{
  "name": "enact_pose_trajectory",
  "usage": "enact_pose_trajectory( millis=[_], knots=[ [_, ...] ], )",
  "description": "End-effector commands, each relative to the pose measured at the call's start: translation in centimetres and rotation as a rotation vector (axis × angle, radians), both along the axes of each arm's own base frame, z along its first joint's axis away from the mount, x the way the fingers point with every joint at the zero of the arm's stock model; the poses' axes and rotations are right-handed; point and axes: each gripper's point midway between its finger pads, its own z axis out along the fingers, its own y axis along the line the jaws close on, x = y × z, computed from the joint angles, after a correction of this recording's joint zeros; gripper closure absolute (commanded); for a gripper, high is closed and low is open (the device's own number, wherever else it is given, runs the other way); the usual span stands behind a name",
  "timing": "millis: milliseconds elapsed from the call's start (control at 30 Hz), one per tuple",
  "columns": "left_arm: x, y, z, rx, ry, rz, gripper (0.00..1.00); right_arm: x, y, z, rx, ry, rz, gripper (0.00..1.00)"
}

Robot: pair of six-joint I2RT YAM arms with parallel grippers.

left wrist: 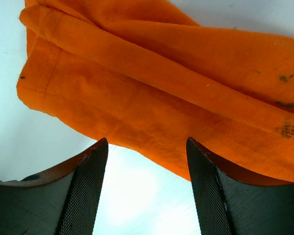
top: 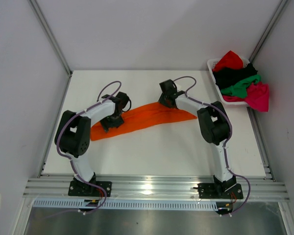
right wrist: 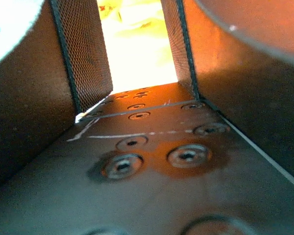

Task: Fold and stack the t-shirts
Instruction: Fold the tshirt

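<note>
One orange t-shirt [top: 147, 116] lies in a long band on the tabletop [top: 152, 152]. Left jaws stand spread, empty, at its left end; right jaws' grip cannot be told. Risk: one-sided pinching may skew the fold.

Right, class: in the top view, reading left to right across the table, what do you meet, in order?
Left arm → orange t-shirt → right arm → white basket → magenta-pink t-shirt hanging over the basket's right side.
</note>
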Motion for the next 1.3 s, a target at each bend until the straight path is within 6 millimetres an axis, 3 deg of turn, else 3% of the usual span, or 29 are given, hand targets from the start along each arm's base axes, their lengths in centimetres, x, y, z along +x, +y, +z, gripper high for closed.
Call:
enact_pose_trajectory(
  millis=[0,200,333,500,900,1267],
  knots=[
    [0.9,-0.1,0.6,0.019,-0.043,0.012,0.32,1.0,0.2,4.3,0.009,-0.095,0.006,0.60],
    [0.9,-0.1,0.5,0.021,-0.043,0.011,0.32,0.6,0.4,7.6,0.046,-0.143,0.019,0.60],
    [1.0,-0.1,0.6,0.020,-0.045,0.009,0.31,-0.3,-0.5,9.8,0.039,-0.146,-0.006,0.60],
    [1.1,-0.2,0.7,0.018,-0.049,0.008,0.31,-2.4,-1.5,8.7,0.035,-0.098,-0.033,0.60],
    [1.2,-0.1,0.6,0.019,-0.048,0.004,0.32,-3.5,-1.5,4.2,0.013,-0.014,-0.050,0.60],
    [1.2,-0.1,0.7,0.017,-0.050,0.004,0.32,-4.0,-2.4,3.4,-0.013,0.000,-0.062,0.61]
  ],
)
